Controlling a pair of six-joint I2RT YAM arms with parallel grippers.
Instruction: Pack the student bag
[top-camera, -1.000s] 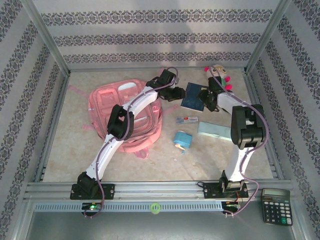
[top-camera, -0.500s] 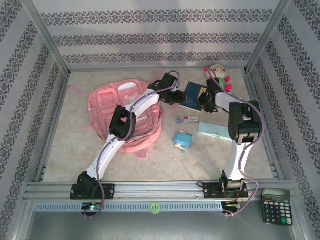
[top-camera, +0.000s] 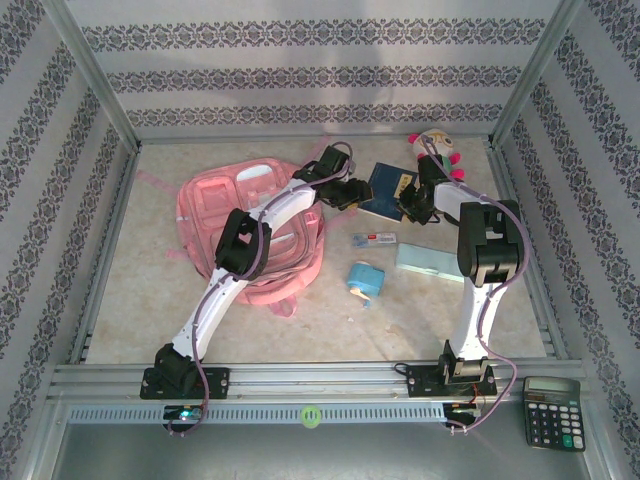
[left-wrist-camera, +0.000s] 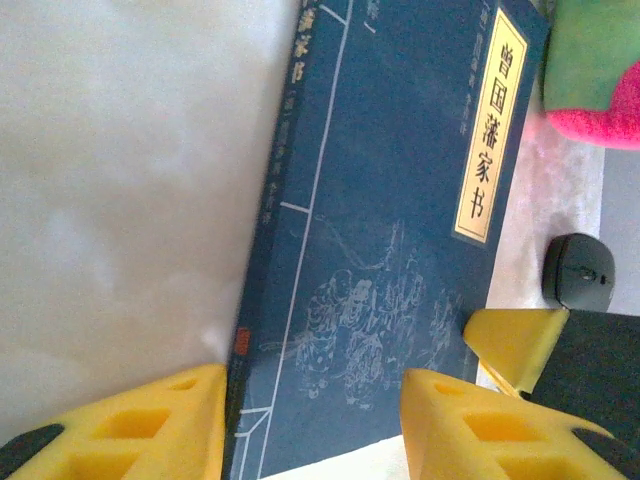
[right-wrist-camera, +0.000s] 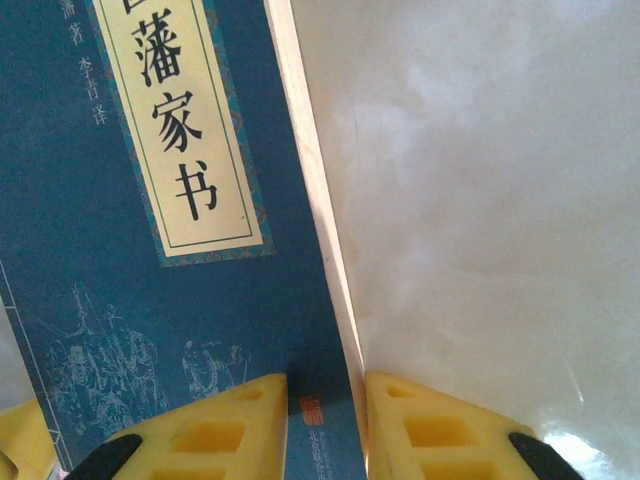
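Top external view has the bag (top-camera: 205, 215) lying flat at the left of the table (top-camera: 140, 300), partly under the left arm. It looks soft, light and floppy, so a strap or the stiffer zip edge is probably the best place to hold it. The arm hides its opening. Further right, the left gripper (top-camera: 354, 193) stands spread over the book (top-camera: 385, 186). The right gripper (top-camera: 412, 205) is nearly closed about the book's page edge; whether it really pinches cannot be told.

Top camera high, looking down, wrist cameras close, seemingly downward, sharing blue book (left-wrist-camera: 380, 250)
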